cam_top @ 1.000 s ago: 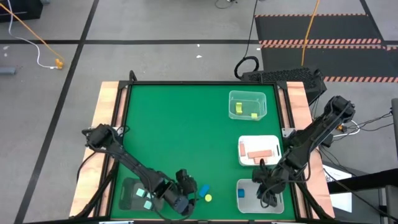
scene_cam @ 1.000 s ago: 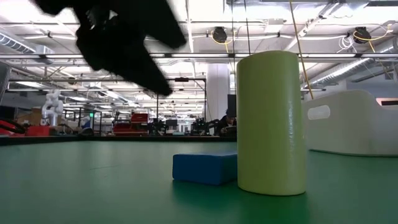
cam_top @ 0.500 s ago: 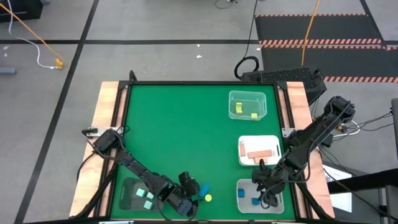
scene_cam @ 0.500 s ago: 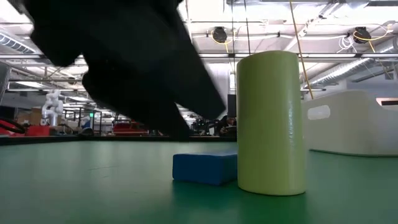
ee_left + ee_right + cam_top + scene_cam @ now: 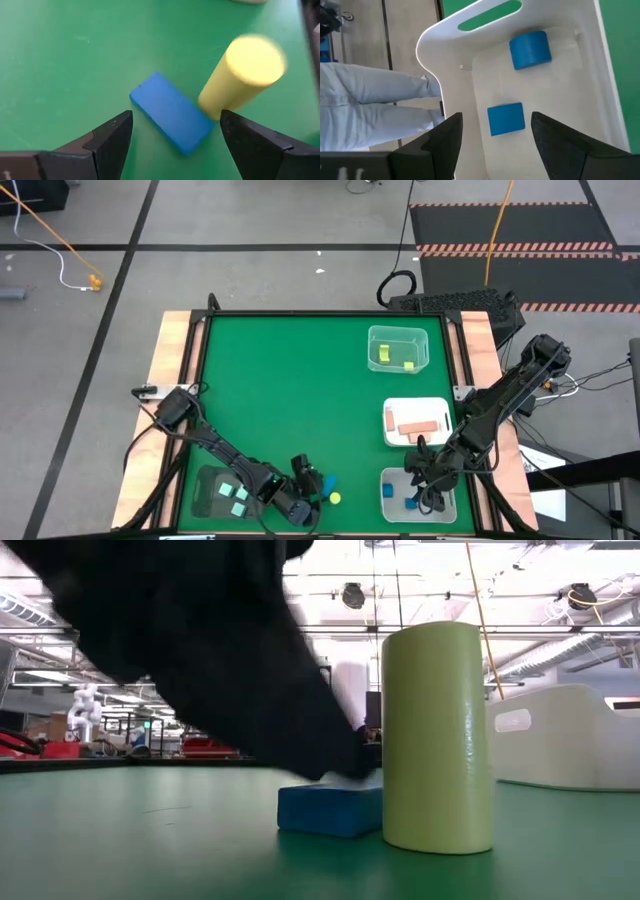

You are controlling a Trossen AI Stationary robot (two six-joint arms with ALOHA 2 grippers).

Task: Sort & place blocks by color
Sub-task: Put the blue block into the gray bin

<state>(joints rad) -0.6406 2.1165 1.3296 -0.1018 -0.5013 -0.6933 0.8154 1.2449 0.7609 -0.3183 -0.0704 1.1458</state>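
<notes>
Left gripper point(image 5: 172, 137), fingers spread, has dropped low over the blue bar point(image 5: 171, 111) touching the yellow cylinder point(image 5: 241, 75) near the table's point(image 5: 290, 380) front edge; we judge a grasp is next.

No writing, label, brand or number can be read on anything in these views.

A green-topped bench point(image 5: 290, 380) with wooden side edges stood on a grey floor point(image 5: 250, 240). On it sat a clear tray point(image 5: 398, 332), a white tray point(image 5: 440, 408) nearer the front, another white tray point(image 5: 384, 476) by the front edge, and a dark tray point(image 5: 205, 492) at the opposite front corner. A black-and-striped mat point(image 5: 520, 225) lay on the floor beyond. A person's light-trousered legs point(image 5: 375, 107) stood beside the bench.
</notes>
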